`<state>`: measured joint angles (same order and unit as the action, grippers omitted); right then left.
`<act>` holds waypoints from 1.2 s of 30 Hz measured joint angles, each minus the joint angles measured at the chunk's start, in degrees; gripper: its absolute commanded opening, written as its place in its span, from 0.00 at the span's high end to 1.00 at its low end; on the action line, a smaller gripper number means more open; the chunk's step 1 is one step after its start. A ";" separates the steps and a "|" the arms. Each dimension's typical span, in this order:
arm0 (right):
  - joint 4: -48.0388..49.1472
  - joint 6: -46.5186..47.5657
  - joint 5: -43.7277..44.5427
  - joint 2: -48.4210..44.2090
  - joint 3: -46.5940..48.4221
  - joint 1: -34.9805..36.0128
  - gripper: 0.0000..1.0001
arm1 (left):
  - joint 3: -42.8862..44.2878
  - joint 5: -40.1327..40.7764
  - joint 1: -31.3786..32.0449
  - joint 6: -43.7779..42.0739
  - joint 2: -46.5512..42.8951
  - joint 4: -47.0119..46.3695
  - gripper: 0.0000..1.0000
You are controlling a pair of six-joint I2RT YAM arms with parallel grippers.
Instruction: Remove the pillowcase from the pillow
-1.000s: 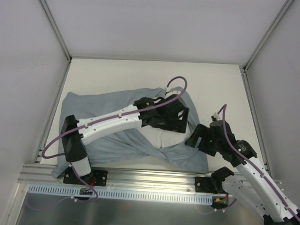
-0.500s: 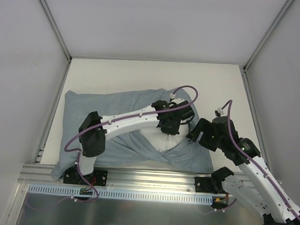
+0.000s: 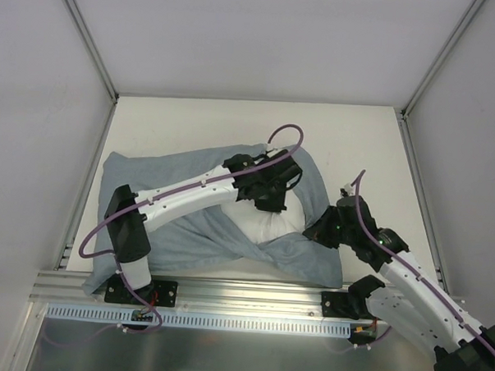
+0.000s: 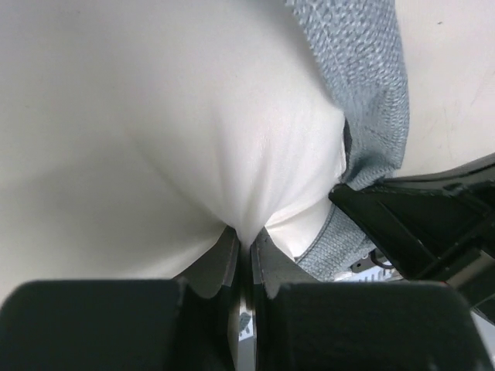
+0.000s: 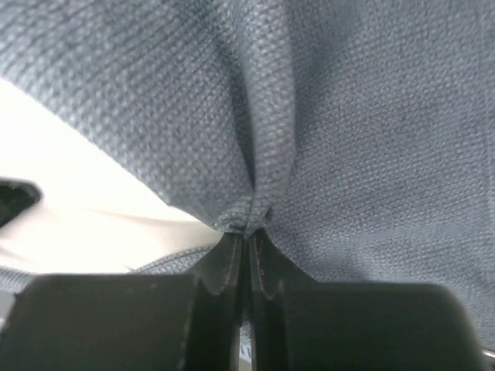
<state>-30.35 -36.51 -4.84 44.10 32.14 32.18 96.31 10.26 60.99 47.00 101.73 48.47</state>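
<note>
The blue-grey pillowcase (image 3: 180,232) lies across the near half of the table, open at its right end. The white pillow (image 3: 266,226) bulges out of that opening. My left gripper (image 3: 279,205) reaches over the case and is shut on a pinch of the white pillow (image 4: 193,139); grey pillowcase edge (image 4: 371,93) hangs to its right in the left wrist view. My right gripper (image 3: 318,234) sits at the opening's right side, shut on a fold of the pillowcase (image 5: 348,131), with a strip of white pillow (image 5: 85,209) showing at the left of the right wrist view.
The cream table top (image 3: 234,123) is walled by grey panels on the left, back and right. An aluminium rail (image 3: 243,296) carrying both arm bases runs along the near edge. The left arm (image 3: 190,191) lies over the pillowcase.
Both grippers have closed: the left on the white pillow, the right on the pillowcase fold. The right gripper moved in to the left onto the cloth; the pillowcase has shifted slightly to the left.
</note>
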 measured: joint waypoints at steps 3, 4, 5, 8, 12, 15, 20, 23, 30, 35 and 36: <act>0.11 -0.76 -0.13 -4.57 -0.35 0.07 0.99 | -4.52 -4.09 -3.34 0.55 -4.44 -2.62 1.00; 0.68 -1.03 -0.37 -6.01 -0.35 0.20 0.99 | -6.08 -5.64 -4.79 0.76 -6.47 -3.67 1.00; 1.62 -1.31 -0.66 -7.54 -0.35 0.37 0.99 | -7.63 -7.28 -6.32 0.96 -8.72 -4.83 1.00; 4.35 -2.12 -1.95 -9.90 -0.37 0.68 0.99 | -10.71 -11.98 -10.51 1.38 -14.99 -6.69 1.00; 3.17 -2.08 -1.79 -9.77 -2.23 0.70 0.99 | -11.39 -14.91 -15.32 1.36 -21.20 -6.56 1.00; 1.70 -1.84 -0.83 -9.53 -3.32 0.68 0.99 | -11.45 -16.35 -16.74 1.38 -23.32 -6.73 1.00; 1.81 -1.86 -0.33 -7.43 -5.38 0.81 0.99 | -12.22 -19.34 -17.20 1.38 -24.22 -7.63 1.00; 2.43 -1.57 1.31 -3.98 -4.83 0.81 0.93 | -14.40 -20.96 -17.22 1.49 -24.30 -9.51 1.00; -4.15 6.34 7.54 11.43 7.96 0.07 0.21 | -28.72 -23.19 -17.51 3.23 -32.72 -16.87 1.00; -5.03 13.09 9.20 12.24 18.08 0.07 0.21 | -37.77 -23.52 -17.07 4.94 -40.02 -19.30 1.00; -4.31 14.19 9.07 12.74 19.50 0.42 0.21 | -38.77 -23.54 -17.05 5.11 -40.35 -19.52 1.00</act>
<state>-34.65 -22.33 4.23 56.84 51.64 32.60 57.54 -13.28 43.94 52.12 61.39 28.95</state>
